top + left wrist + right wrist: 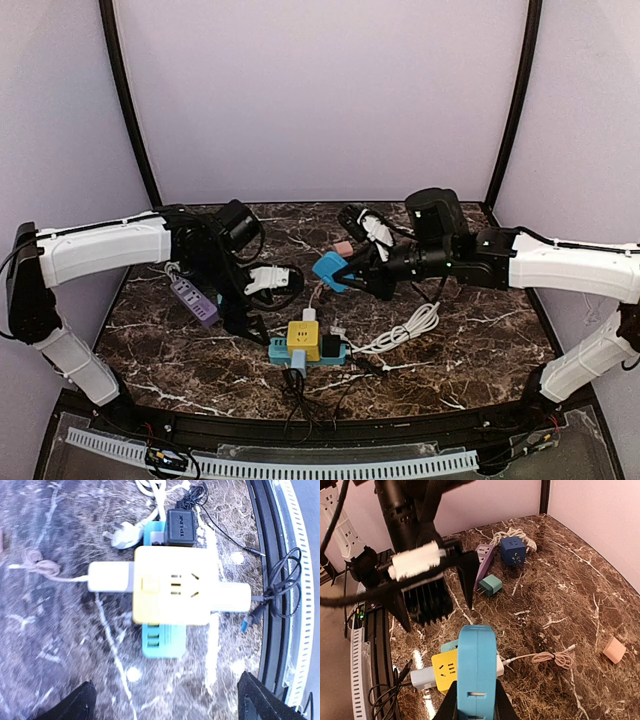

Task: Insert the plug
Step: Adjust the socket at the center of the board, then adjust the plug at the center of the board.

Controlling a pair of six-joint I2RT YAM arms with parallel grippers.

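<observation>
**Plastic on polished stone**

Dark marble-look table (480,330), glossy and white-veined, catching glare. On it sits the yellow socket cube (170,587), smooth matt plastic. Plugged into the cube's side is a white charger (110,576), satin plastic. Under the cube, a teal strip (161,642), smooth plastic again. Just beside the cube, a black adapter (181,526), low-sheen plastic with white printed lettering. Near the cube, the blue plug (476,670), sleek moulded plastic with a soft shine. Further from the cube, a coiled beige cable (551,659) looks woven, and a pink block (614,650) looks matt.

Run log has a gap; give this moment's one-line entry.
left gripper: open, above yellow cube socket | right gripper: shut on blue adapter
</observation>
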